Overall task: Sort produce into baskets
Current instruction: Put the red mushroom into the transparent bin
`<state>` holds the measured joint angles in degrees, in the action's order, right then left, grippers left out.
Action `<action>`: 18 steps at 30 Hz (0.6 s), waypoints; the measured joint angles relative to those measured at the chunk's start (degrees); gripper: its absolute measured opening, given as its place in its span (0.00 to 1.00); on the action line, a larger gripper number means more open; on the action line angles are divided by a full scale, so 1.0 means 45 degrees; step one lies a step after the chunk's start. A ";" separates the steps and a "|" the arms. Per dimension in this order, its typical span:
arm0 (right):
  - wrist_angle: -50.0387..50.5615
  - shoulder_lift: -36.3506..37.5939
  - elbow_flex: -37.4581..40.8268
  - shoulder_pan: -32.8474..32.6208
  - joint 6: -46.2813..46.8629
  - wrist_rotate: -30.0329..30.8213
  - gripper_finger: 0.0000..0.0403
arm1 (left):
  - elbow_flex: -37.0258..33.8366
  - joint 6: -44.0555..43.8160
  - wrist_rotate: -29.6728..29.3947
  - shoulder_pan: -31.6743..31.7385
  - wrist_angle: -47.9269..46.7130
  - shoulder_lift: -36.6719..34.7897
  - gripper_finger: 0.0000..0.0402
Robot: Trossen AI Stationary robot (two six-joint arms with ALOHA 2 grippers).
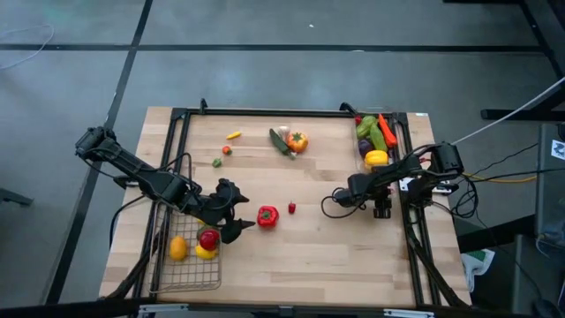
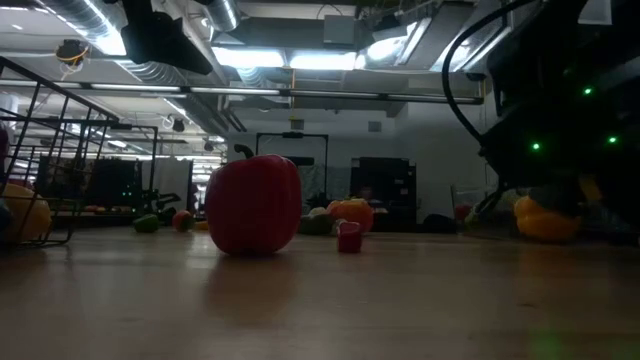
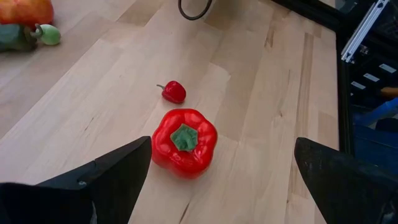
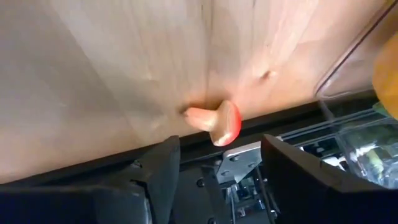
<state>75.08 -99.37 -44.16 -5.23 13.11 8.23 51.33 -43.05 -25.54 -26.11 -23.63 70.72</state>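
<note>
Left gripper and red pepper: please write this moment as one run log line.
left gripper: open, facing red pepper, not touching | right gripper: open, near small red-capped mushroom | wire basket: several pieces inside

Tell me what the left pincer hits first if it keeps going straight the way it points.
The big red pepper. It sits on the table right ahead of the open left pincer, between its fingers' line; the tiny red piece lies just beyond. How far ahead is hard to judge.

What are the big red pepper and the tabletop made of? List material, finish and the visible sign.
Red pepper: probably molded plastic, smooth and slightly glossy; uniform color, soft highlights, neat green stem cap.
Tabletop: wood, likely butcher-block, satin; visible grain and joined strips.
</note>
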 joint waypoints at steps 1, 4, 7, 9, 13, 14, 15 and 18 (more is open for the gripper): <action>-0.0008 0.0000 0.0000 0.0000 -0.0031 0.0003 0.55 | 0.0000 0.0000 0.0000 0.0000 0.0001 0.0000 0.97; -0.0042 -0.0029 0.0000 0.0000 -0.0438 0.0078 0.55 | 0.0000 0.0000 0.0000 0.0000 0.0003 0.0000 0.97; -0.0094 -0.0167 0.0000 0.0079 -0.0711 0.0078 0.55 | 0.0000 0.0000 0.0000 0.0000 0.0004 0.0000 0.97; -0.0121 -0.0322 0.0005 0.0192 -0.0740 0.0047 0.55 | 0.0000 0.0000 0.0000 0.0000 0.0015 0.0000 0.97; -0.0158 -0.0873 0.0015 0.0757 -0.0744 0.0039 0.55 | 0.0000 0.0000 0.0000 0.0000 0.0019 0.0000 0.97; -0.0153 -0.1040 0.0019 0.0948 -0.0744 0.0044 0.55 | 0.0000 0.0000 0.0000 0.0000 0.0027 0.0000 0.97; -0.0153 -0.1207 0.0020 0.1122 -0.0744 0.0044 0.55 | 0.0000 0.0000 0.0000 0.0000 0.0018 0.0000 0.97; -0.0153 -0.1587 0.0024 0.1541 -0.0744 0.0044 0.55 | 0.0000 0.0000 0.0000 0.0000 0.0022 0.0000 0.97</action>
<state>74.39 -106.51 -44.05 1.70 9.76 8.43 51.33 -43.05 -25.54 -26.11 -23.53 70.72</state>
